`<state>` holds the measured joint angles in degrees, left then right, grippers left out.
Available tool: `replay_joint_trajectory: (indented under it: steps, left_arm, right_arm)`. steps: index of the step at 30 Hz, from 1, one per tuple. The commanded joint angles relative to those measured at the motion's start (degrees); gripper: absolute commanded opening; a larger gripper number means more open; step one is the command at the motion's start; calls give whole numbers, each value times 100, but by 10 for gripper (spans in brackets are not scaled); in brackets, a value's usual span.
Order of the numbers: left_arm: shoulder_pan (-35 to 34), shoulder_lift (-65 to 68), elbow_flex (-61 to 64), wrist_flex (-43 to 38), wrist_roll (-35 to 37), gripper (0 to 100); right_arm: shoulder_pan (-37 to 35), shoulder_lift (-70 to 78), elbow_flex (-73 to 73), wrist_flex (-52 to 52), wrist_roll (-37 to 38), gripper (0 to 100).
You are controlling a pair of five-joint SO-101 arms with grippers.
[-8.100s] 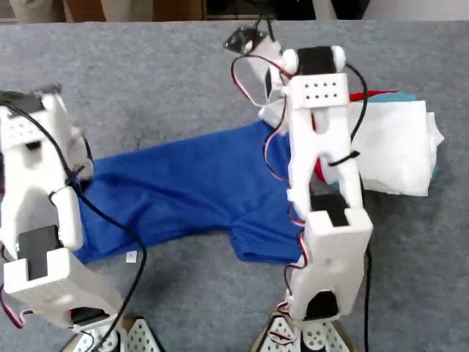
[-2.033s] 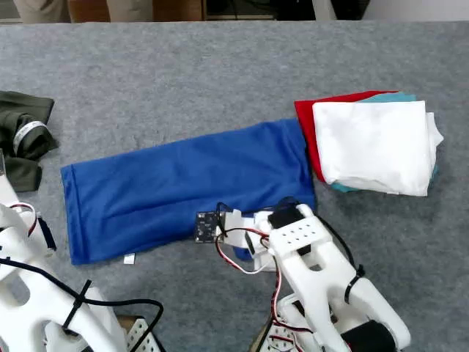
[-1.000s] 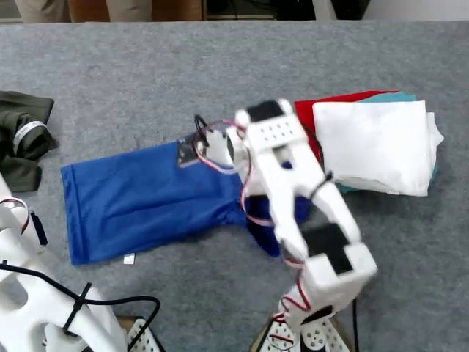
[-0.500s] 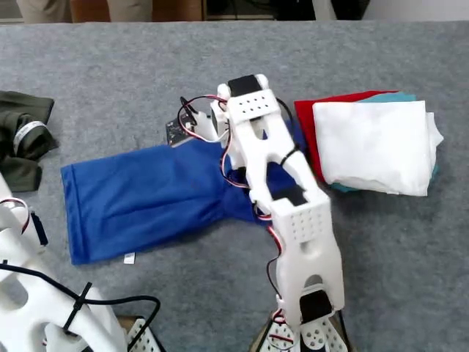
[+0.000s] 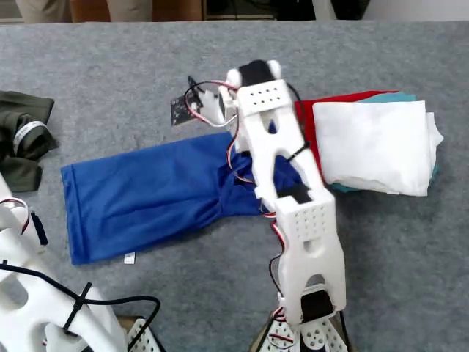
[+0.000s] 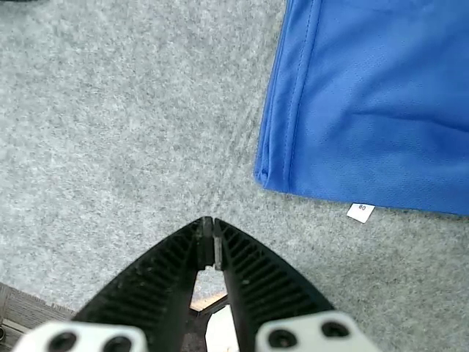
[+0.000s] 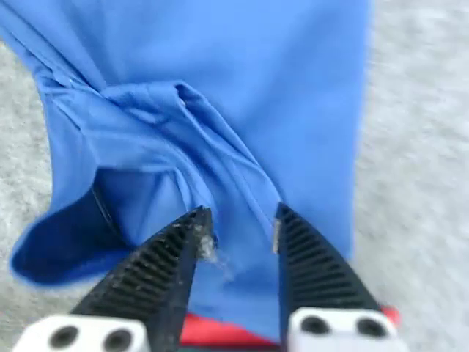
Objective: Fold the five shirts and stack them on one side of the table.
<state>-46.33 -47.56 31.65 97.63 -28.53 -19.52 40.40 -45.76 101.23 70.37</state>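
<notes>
As the grey table (image 5: 132,73) carries the blue shirt (image 5: 146,194) across its middle, bunched beside the white-topped folded stack (image 5: 374,143), the right gripper (image 7: 236,224) hangs open over that bunch. The left gripper (image 6: 209,235) is closed, empty, near the shirt's other end.

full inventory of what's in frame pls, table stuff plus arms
blue shirt: 1, blue, middle of the table, mostly flat, bunched at the end nearest the stack
white shirt: 1, white, folded, top of the stack on the table's right side
red shirt: 1, red, under the white one
teal shirt: 1, teal, edges showing under the stack
dark green shirt: 1, crumpled, left edge
tag: 1, white, by the blue shirt's near left corner
table: 1, grey covering
right gripper: 1, black, open over the bunched end
left gripper: 1, black, shut, over bare table beside the blue shirt's corner
</notes>
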Motion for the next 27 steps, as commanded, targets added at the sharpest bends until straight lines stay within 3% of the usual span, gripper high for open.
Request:
replay_joint_trajectory:
  steps: [1,4,9,15,20,27]
  left_arm:
    - [0,-84,-202,-18,-35,22]
    - [0,-84,-220,-18,-35,23]
    - [0,-84,-246,-18,-44,23]
    - [9,-84,-246,-35,-44,23]
    - [9,-84,-255,-53,-44,23]
    - [9,-84,-255,-62,-53,23]
  right_arm:
    - [180,-875,215,114,-79,80]
    - [251,-1692,1156,123,-79,0]
    - [286,-3538,3538,-26,-62,1]
    - [268,-5376,6501,-1820,-53,2]
    - [268,-4919,7459,-3156,-141,2]
    - [312,-2703,6000,-4053,-879,2]
